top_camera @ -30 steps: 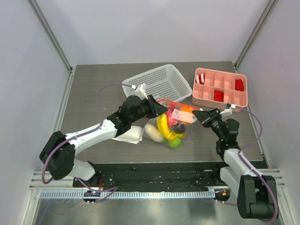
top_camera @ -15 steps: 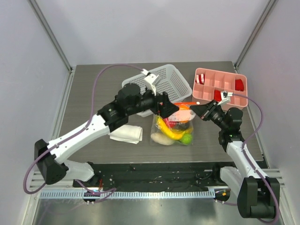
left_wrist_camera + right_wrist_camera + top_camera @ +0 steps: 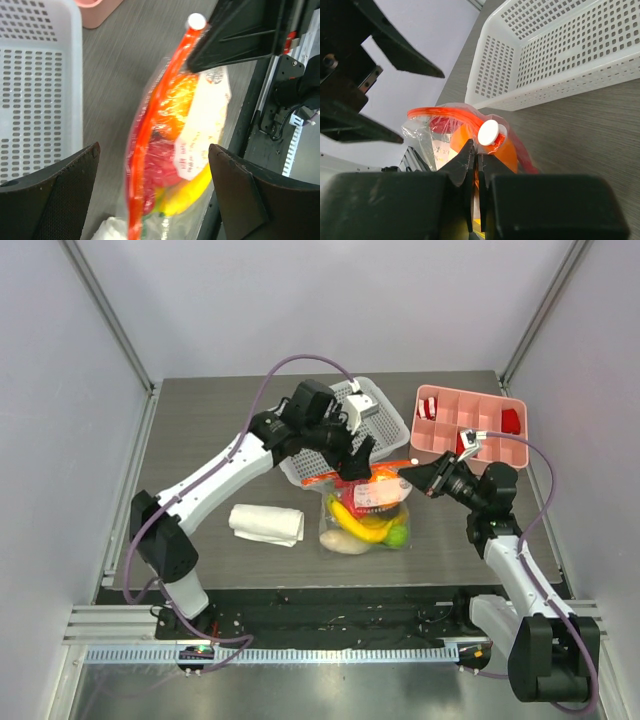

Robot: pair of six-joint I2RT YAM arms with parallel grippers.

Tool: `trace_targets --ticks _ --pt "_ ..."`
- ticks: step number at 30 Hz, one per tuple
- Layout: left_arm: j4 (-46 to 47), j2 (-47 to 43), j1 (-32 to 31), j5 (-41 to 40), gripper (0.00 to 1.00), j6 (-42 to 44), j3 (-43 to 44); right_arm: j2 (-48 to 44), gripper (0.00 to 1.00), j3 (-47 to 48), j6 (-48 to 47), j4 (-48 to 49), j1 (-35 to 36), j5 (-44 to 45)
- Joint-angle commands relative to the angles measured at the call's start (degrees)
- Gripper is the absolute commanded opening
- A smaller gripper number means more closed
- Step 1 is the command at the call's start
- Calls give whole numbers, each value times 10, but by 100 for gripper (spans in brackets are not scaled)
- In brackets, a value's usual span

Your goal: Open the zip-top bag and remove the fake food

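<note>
zip-top bag: clear pouch just in front of the white perforated basket, off its near-right corner. In my top view the bag's upper end overlaps the basket's near rim. Its lower part looks to sit on the table, but I cannot confirm contact.
zip strip: orange-red, running along the bag's top edge. I cannot tell from my feeds whether it is sealed or parted.
white slider: round tab at the end of the strip that points away from the basket, to the basket's right.
fake food: all inside the bag. I make out yellow bananas, a white radish at the end farthest from the basket, a green apple, an orange nearest the strip and a red piece under it.
right gripper: reaches in from the basket's right. Fingers pressed together with almost no gap, pinching the bag's top edge right below the slider.
left gripper: over the basket's near rim, above the bag. Fingers spread wide, one on either side of the strip, clear of the plastic, holding nothing.
rolled white cloth: lying on the table in front of the basket, toward its near-left, apart from the bag.
pink compartment tray: just right of the basket, with small red pieces in a few cells.
</note>
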Motion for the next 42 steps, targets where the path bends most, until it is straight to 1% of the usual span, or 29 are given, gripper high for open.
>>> trace_targets --ticks 1,2,3,5,6,7,8,9,10,11,13,14,15,16,17,19,21,23,25,26,27,28,33,34,36,39,40,41,42 --pt "-32 30 19 83 86 17 19 1 9 25 0 19 8 -24" --pt "-31 49 20 93 83 12 16 0 8 27 0 17 8 -24" --pt "-31 55 20 108 73 8 12 -1 9 29 -1 10 9 -23" --pt "-12 62 20 109 64 -8 -9 -1 10 32 -1 4 9 -24" --pt "21 60 20 110 51 -22 -40 1 11 31 0 4 9 -23" --pt "40 53 20 103 44 -38 -62 2 13 31 0 1 9 -23" --pt "60 47 19 99 36 -45 -81 4 16 30 -1 -3 9 -22" --pt "76 32 20 96 18 -53 -110 9 19 31 -4 -7 9 -16" --pt "106 24 20 92 9 -65 -124 10 22 34 -15 -27 9 -9" --pt "119 17 20 84 1 -73 -135 13 30 36 -21 -39 9 -4" --pt "147 -12 19 75 0 -89 -161 11 39 41 -33 -69 9 14" --pt "153 -21 20 68 0 -94 -168 10 52 43 -35 -80 9 24" --pt "158 -37 19 61 0 -98 -172 8 59 43 -39 -93 9 41" --pt "166 -45 20 59 0 -105 -183 1 63 45 -40 -110 9 46" --pt "171 -52 19 49 0 -112 -189 -5 71 44 -36 -116 9 54" --pt "182 -69 20 46 0 -123 -206 -25 75 40 -37 -141 9 80" --pt "190 -75 20 49 0 -135 -213 -40 77 25 -38 -143 9 88" --pt "193 -82 19 50 0 -141 -222 -57 77 14 -27 -133 0 79" --pt "210 -93 19 61 0 -149 -235 -63 76 -21 1 -48 -9 49" --pt "217 -98 20 66 0 -152 -248 -62 74 -32 15 -13 -14 5" --pt "228 -100 20 69 0 -156 -252 -59 72 -51 45 61 -18 -13" --pt "229 -102 19 79 0 -157 -255 -56 71 -59 58 97 -18 -26" --pt "236 -114 19 88 0 -163 -262 -55 62 -107 118 280 -17 -38" --pt "234 -115 20 90 0 -163 -262 -48 59 -110 126 303 -17 -44" --pt "234 -121 20 94 0 -164 -264 -24 56 -115 142 357 -17 -54" --pt "234 -127 20 96 0 -166 -268 16 47 -120 174 425 -17 -61" --pt "234 -128 19 99 0 -169 -268 25 46 -120 185 436 -17 -64" --pt "235 -130 19 101 0 -170 -269 36 45 -122 194 470 -17 -66" --pt "235 -131 19 103 0 -170 -271 52 42 -122 201 486 -17 -70"
